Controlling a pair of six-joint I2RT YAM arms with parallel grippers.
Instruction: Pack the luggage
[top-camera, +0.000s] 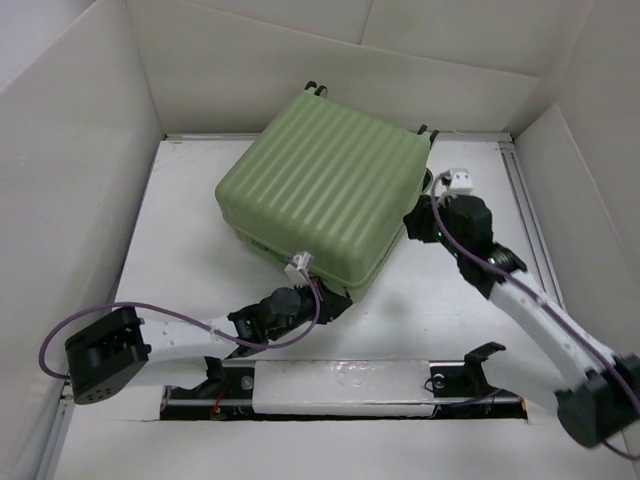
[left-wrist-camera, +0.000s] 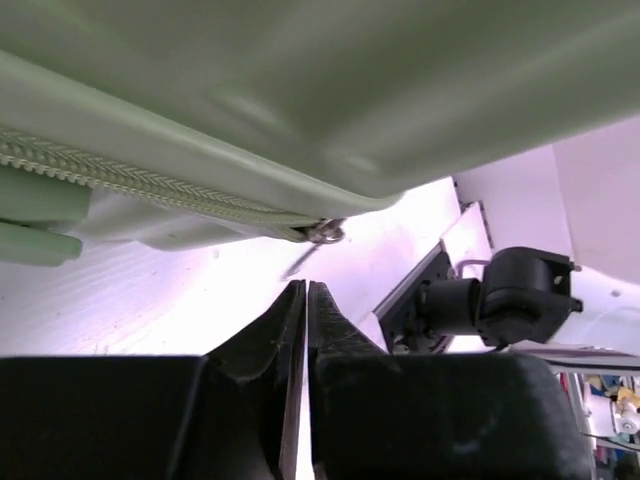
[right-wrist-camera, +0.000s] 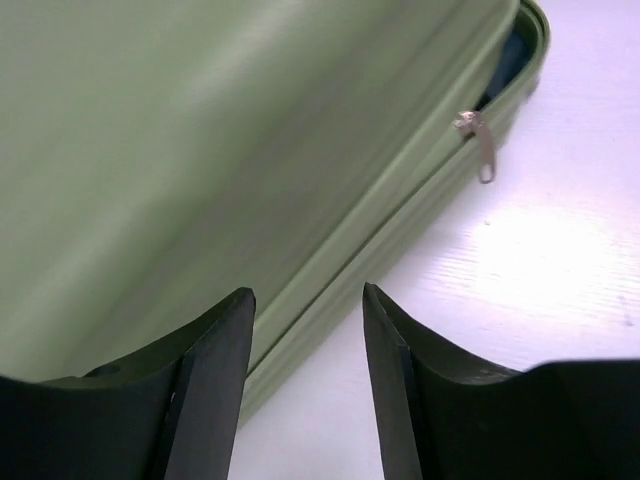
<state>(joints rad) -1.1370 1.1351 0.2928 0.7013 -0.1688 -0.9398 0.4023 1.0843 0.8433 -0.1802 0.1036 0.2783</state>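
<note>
Pale green luggage (top-camera: 320, 185) on table (top-camera: 190, 250)

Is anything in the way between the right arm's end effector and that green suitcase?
Nothing visible does. The right end effector is open and faces the suitcase at its side edge directly, with only bare white table beside it. A metal zipper pull hangs farther along that edge, off to the side, not in the path.

I'm looking into what seems a robot lab test cell: white board walls (top-camera: 70, 150) are boxing in a white worktop (top-camera: 190, 270), metal rails (top-camera: 527, 210) are edging it, and a purple cable (top-camera: 55, 345) is looping off the left arm (top-camera: 185, 340).
</note>
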